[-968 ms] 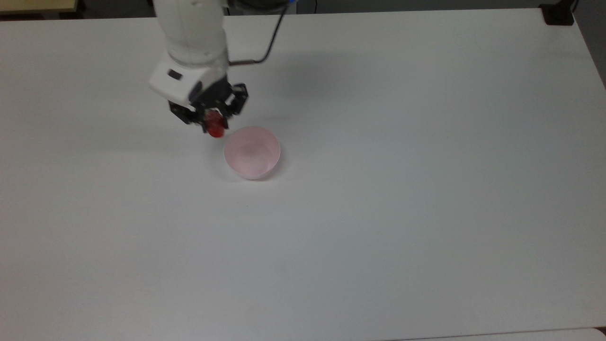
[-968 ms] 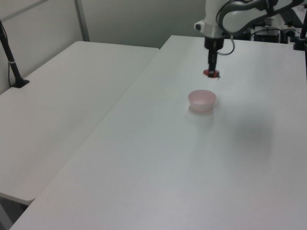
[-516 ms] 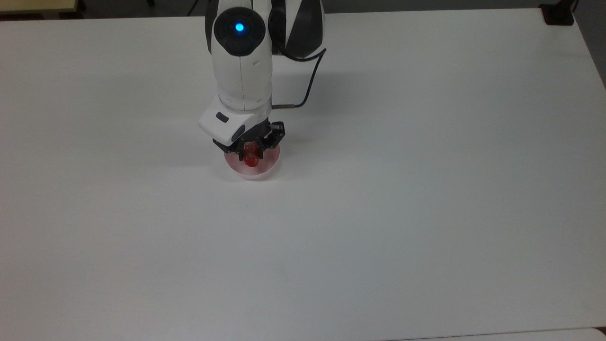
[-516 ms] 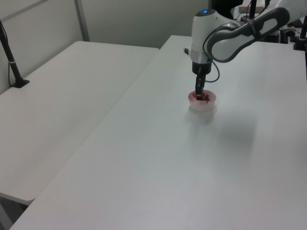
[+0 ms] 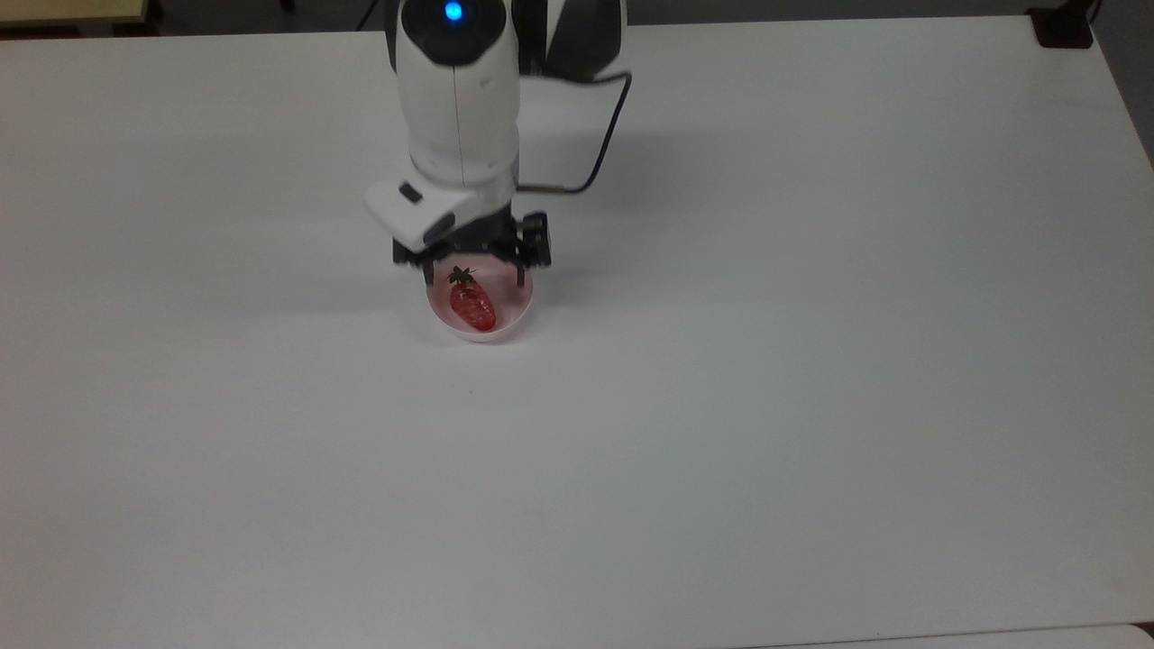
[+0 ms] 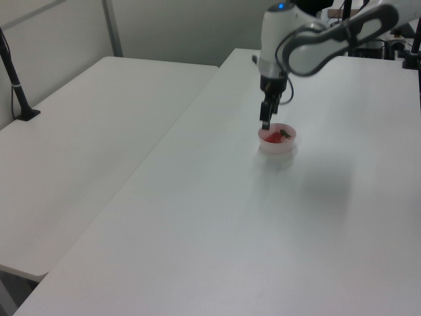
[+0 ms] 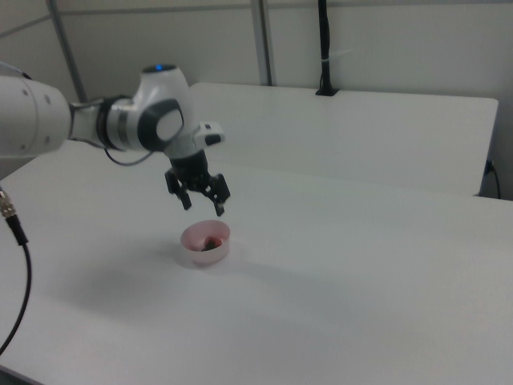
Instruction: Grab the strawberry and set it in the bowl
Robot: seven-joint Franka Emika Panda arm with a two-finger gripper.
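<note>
Half a second ago the strawberry (image 5: 472, 305) was clamped between the fingers low inside the bowl (image 5: 518, 311); now it is lying loose on the bowl's floor, and the gripper (image 5: 476, 263) is lifting clear above the rim with its fingers spread apart and nothing between them. A second ago the berry was being carried in the air just outside the bowl, toward the top view's left.

In the right view the gripper (image 7: 200, 200) is hanging above the bowl (image 7: 192, 238) with a plain gap beneath it, and in the left view it (image 6: 266, 122) is sitting at the far-left rim of the bowl (image 6: 287, 145). That placement looks sensible: going down into the bowl before letting go is likely why the berry is resting inside rather than bouncing out, and rising straight up is keeping the fingers from catching the thin wall.

The strawberry is showing as a glossy red, elongated shape, its dark green leafy stem pointing toward the arm in the top view and its tip toward the far rim. It is taking up roughly half the bowl's width. In the left view it (image 6: 273, 136) is a red patch with a green fleck. By my judgement the task is done; only the retreat remains
</note>
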